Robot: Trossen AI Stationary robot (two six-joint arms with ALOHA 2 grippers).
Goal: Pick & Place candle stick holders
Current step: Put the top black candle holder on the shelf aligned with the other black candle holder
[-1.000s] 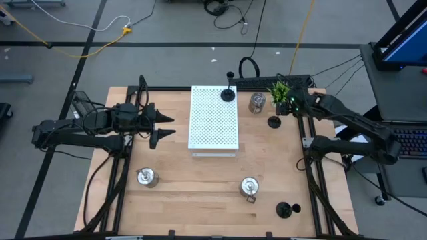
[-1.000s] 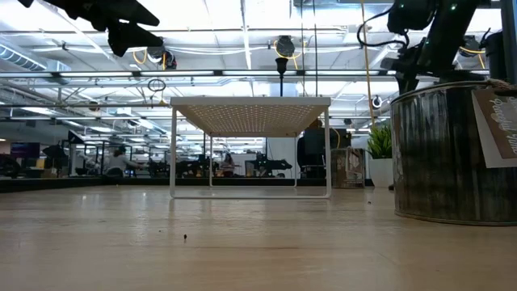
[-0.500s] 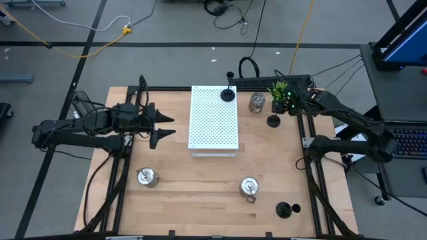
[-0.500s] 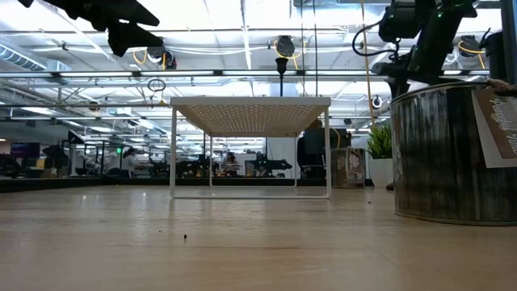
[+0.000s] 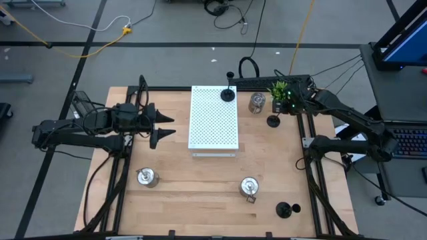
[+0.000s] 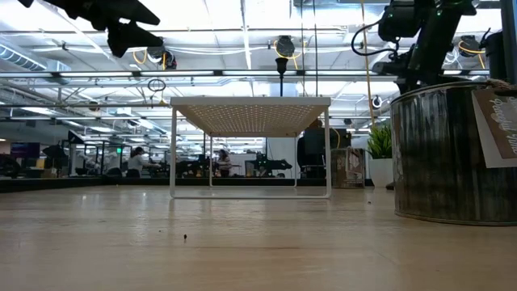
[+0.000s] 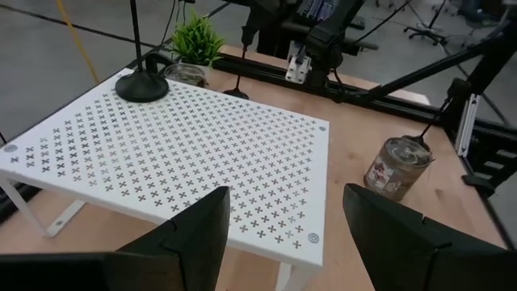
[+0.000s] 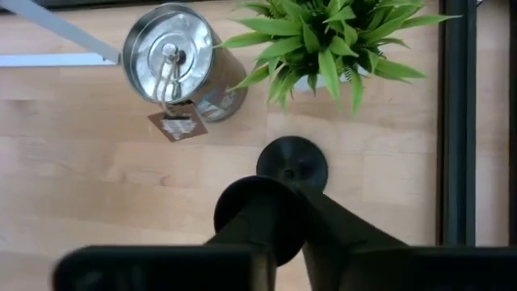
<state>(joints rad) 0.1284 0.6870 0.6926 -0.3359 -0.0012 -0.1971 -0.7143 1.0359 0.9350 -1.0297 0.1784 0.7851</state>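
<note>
I have my right gripper [image 8: 292, 212] straight above a black candle holder [image 8: 292, 164] that stands on the table [image 5: 200, 193] near the far right corner, just beside the green plant [image 5: 280, 90] and near a silver holder [image 5: 257, 102]. The two fingers have come together, and I think they are pinching its thin stem (the stem is hidden under the fingers, so I can't be sure).

I think this black one is light and hard. Its round foot is wide and its stem is skinny, so the stem is the place to grab. It could swing or slip if the pinch is not snug, so I would lift it slowly and keep it straight up.

The right arm reaches in from the right side of the table, bent over so the gripper points down at the wood.

One more black holder [image 5: 228, 93] is already on the far end of the white board [image 5: 213, 123]. Another black one [image 5: 285, 211] waits at the near right corner. Two more silver holders [image 5: 146, 177] sit on the near side of the table; they look heavier and slippery.

My left gripper [image 5: 163, 125] hangs in the air beside the left edge of the board, fingers apart, holding nothing.
</note>
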